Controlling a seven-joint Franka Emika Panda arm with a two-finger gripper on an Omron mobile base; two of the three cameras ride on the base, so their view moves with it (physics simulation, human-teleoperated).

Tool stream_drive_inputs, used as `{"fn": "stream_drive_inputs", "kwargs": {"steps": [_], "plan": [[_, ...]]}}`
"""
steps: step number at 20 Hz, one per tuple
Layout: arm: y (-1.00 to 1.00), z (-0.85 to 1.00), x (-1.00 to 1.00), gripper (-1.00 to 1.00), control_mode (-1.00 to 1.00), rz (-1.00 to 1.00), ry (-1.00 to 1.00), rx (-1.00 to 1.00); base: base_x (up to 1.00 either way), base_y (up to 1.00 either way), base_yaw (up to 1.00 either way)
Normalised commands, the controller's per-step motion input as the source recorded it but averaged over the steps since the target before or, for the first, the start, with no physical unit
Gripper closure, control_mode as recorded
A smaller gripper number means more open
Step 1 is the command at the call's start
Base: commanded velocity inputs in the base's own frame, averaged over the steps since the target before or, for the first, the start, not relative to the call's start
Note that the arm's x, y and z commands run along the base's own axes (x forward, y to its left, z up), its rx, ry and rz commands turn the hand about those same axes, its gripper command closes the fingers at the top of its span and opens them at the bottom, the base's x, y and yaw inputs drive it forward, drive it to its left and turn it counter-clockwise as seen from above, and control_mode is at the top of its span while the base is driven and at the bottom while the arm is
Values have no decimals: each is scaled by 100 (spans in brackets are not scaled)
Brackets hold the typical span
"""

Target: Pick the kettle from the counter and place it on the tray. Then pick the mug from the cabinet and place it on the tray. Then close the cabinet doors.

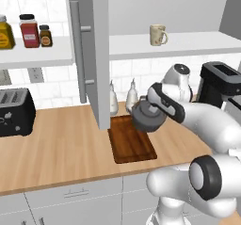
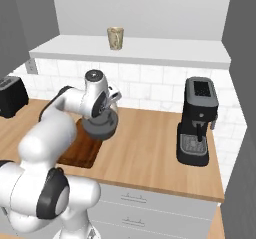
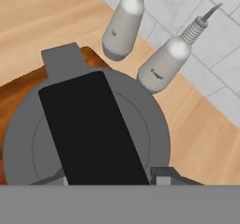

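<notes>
While the gripper (image 1: 149, 107), clamped on its handle, holds the kettle (image 1: 147, 117) just above the tray's (image 1: 127, 146) far end, the mug (image 1: 157, 35) waits in the open cabinet (image 1: 188, 43).

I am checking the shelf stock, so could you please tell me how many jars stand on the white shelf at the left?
3, in a row: a yellow jar at the left edge, a red jar beside it, and a small brown jar on the right. More may stand beyond the picture's edge.
</notes>
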Motion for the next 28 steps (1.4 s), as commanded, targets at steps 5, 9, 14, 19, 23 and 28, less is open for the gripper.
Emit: {"fn": "stream_drive_inputs", "kwargs": {"steps": [5, 9, 14, 19, 23, 28], "plan": [[55, -12, 30, 100, -100, 0, 0, 0, 0, 0, 0], [37, -26, 31, 100, -100, 0, 0, 0, 0, 0, 0], [22, -30, 23, 100, -100, 0, 0, 0, 0, 0, 0], [12, -21, 28, 100, -100, 0, 0, 0, 0, 0, 0], [15, -14, 26, 100, -100, 0, 0, 0, 0, 0, 0], [14, -11, 16, -100, -100, 0, 0, 0, 0, 0, 0]]}}
